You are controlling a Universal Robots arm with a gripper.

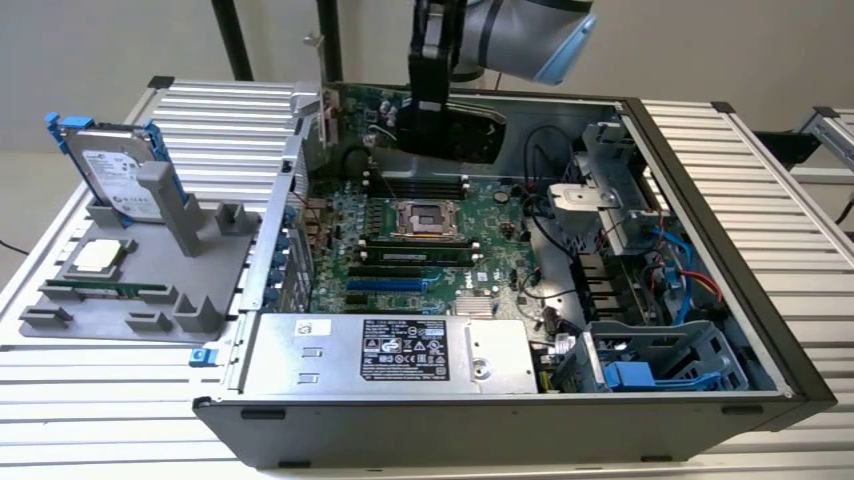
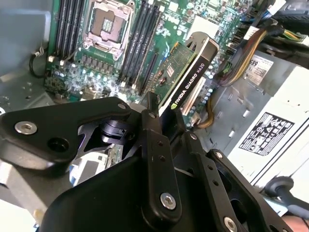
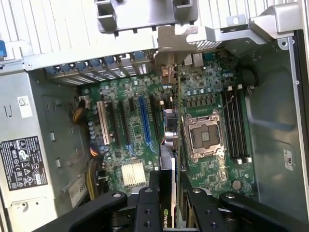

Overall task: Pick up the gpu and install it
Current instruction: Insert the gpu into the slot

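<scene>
One gpu point(image 1: 470, 135), one gripper point(image 1: 430, 132), one open computer case point(image 1: 747, 250). On the grey tray point(image 1: 80, 325) at the exterior view's left: one hard drive point(image 1: 114, 170), one processor chip point(image 1: 96, 257), one memory stick point(image 1: 107, 290).

The gripper is clamped on the gpu, which stands on edge over the motherboard point(image 1: 400, 270) beside the CPU socket point(image 1: 424, 217). Its long axis runs from the case's rear slot wall toward the gripper, bracket end at the wall.

In the exterior view the gripper covers the card's middle. The bottom edge isn't seated in a slot.
</scene>
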